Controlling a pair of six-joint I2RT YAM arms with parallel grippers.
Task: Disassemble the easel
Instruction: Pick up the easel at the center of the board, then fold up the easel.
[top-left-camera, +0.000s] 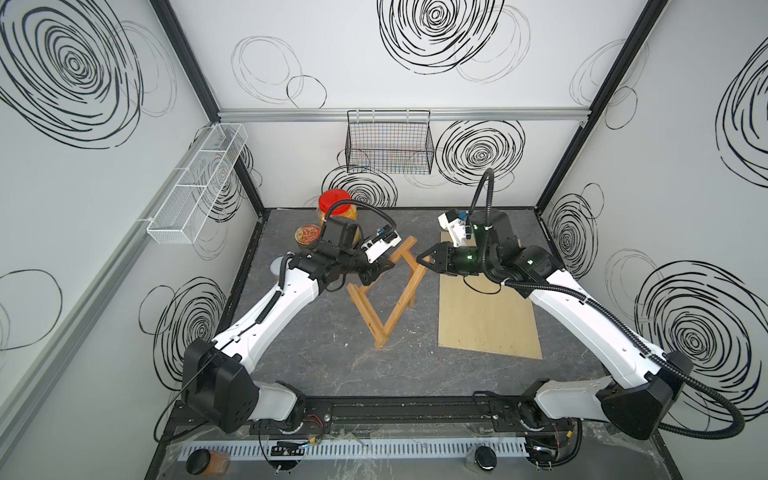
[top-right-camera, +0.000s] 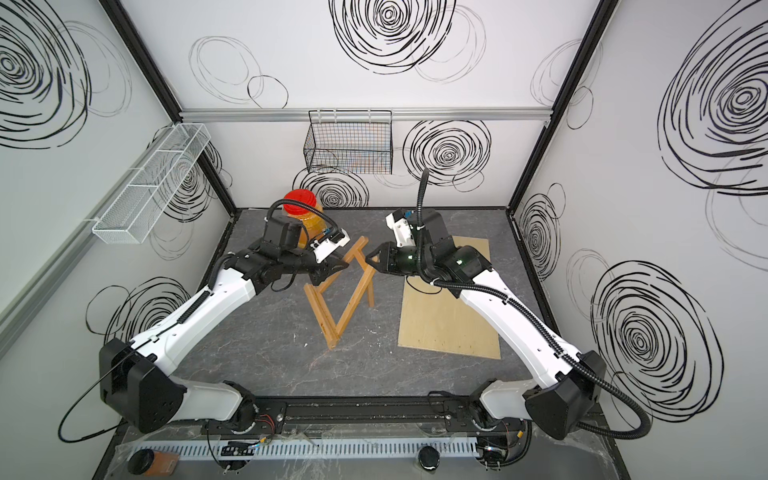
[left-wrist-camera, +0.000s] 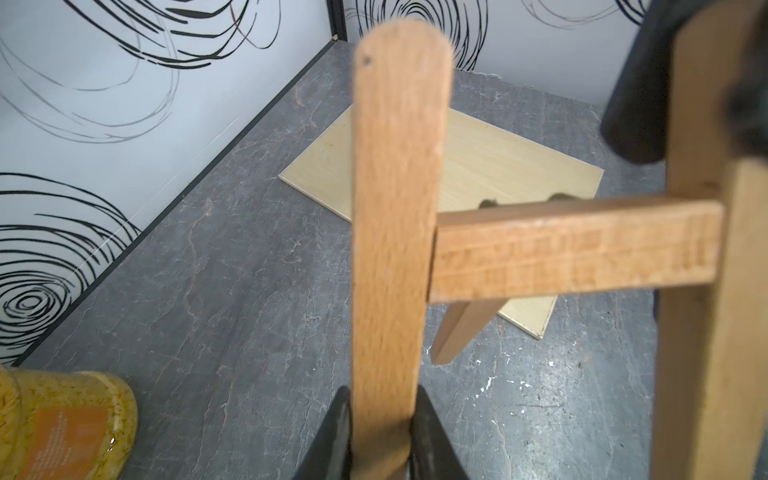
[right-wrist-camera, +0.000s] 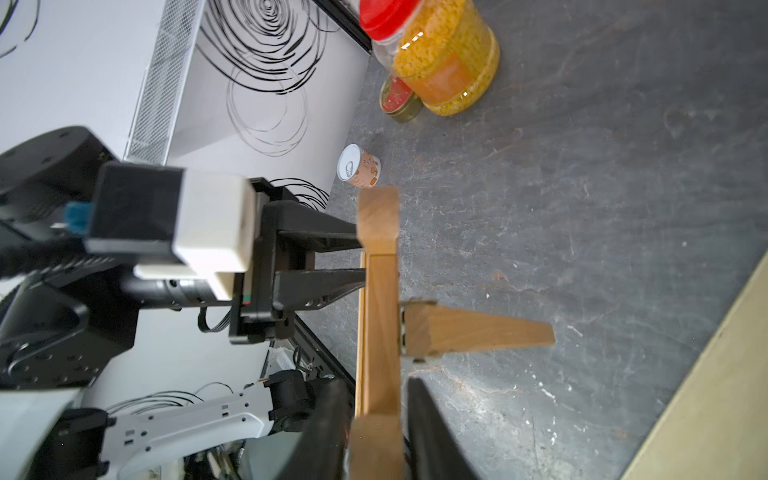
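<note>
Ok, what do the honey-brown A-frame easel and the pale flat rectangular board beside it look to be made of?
The honey-brown A-frame easel: solid wood, smooth with little sheen; fine grain flecks show on the slats in the wrist views. The pale flat rectangular board: likely thin plywood, bare and matt; faint straight grain, thin edge, plies too small to confirm.

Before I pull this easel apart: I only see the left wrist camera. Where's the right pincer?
Observer: The right pincer straddles the opposite leg of the easel, jaws slightly open around the wood.
Operator: Anything loose nearby?
Observer: A small can stands upright by the left wall.
Operator: And that yellow jar?
Observer: The jar stands upright with a red lid on.
</note>
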